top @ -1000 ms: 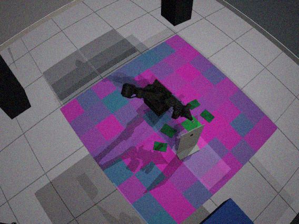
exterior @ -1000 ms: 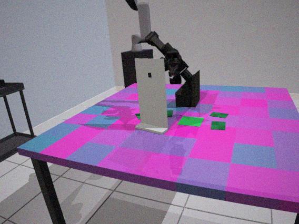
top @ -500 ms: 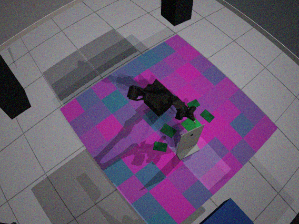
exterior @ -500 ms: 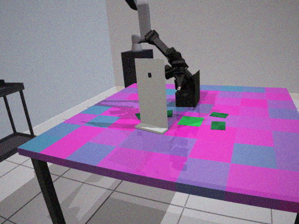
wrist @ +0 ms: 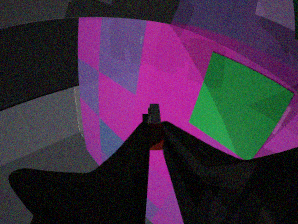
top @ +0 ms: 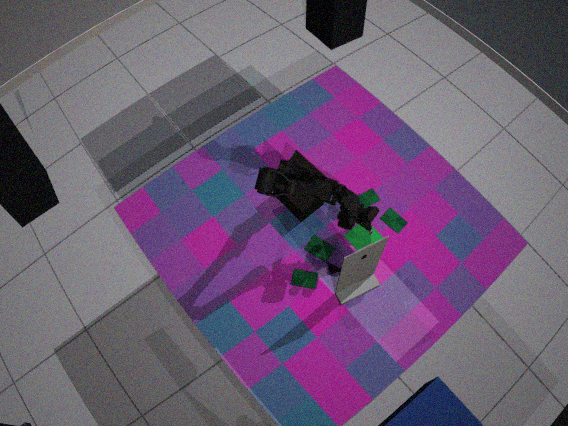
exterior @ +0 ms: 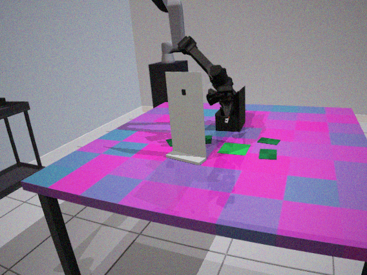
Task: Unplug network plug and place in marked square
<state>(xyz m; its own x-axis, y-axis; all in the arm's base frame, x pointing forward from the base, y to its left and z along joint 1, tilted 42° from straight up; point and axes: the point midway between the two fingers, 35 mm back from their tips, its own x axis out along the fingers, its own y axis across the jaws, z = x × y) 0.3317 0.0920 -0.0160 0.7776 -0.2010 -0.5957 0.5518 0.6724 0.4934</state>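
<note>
Evidently the first half of the job is done: the plug (exterior: 227, 120) (wrist: 154, 114) is out of the socket (top: 364, 257) (exterior: 183, 91), so the tab has presumably been pressed and the lock has let go. The panel (top: 364, 275) (exterior: 187, 119) stands upright, right of centre from above and near the middle of the exterior view. What remains is to bring the plug over the marked square (top: 359, 236) (exterior: 234, 149) (wrist: 245, 105), lower it to the bench (top: 425, 210) (exterior: 210, 200) (wrist: 160, 75), let go and back the arm off so that it touches nothing. As for the plug, it sits right between the fingertips of the pincer (top: 369, 224) (exterior: 227, 116) (wrist: 156, 130), jutting past them at the centre of the wrist view, and shows as a small pale and red bit below them in the exterior view. The pincer is closed down to a narrow gap, gripping the plug, and points downward above the bench. I take the bright green patch, right of centre from above and in the right half of the wrist view, for the goal. From above, the plug itself is too dark and small to make out.
</note>
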